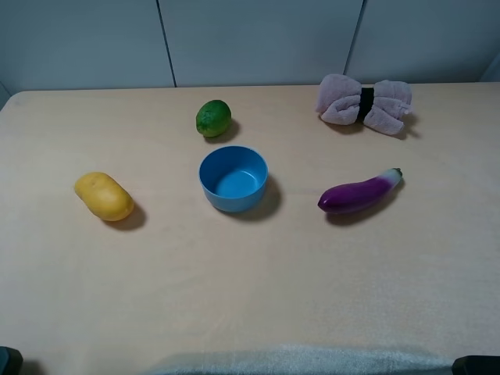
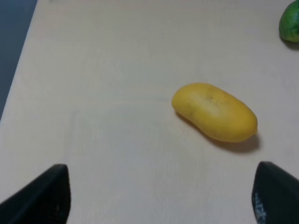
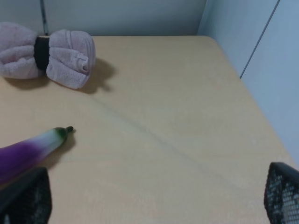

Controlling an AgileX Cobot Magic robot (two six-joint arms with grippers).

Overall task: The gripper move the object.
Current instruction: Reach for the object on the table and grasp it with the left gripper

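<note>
The object, a smooth yellow-orange oval piece (image 1: 104,196), lies on the table at the left, apart from everything else. In the left wrist view it (image 2: 214,111) lies a little ahead of my left gripper (image 2: 161,198), slightly to one side. The left gripper is open and empty, and its two dark fingertips (image 2: 44,196) stand wide apart above the table. My right gripper (image 3: 154,200) is also open and empty, with the eggplant's tip (image 3: 32,149) just ahead of one finger (image 3: 25,198). In the exterior high view only dark bits of the arms show at the bottom corners.
A blue bowl (image 1: 233,178) stands at the table's middle, with a green lime (image 1: 212,118) behind it. A purple eggplant (image 1: 361,192) lies to the right of the bowl. A pink rolled towel (image 1: 364,101) lies at the back right. A pale cloth (image 1: 297,361) lies along the front edge.
</note>
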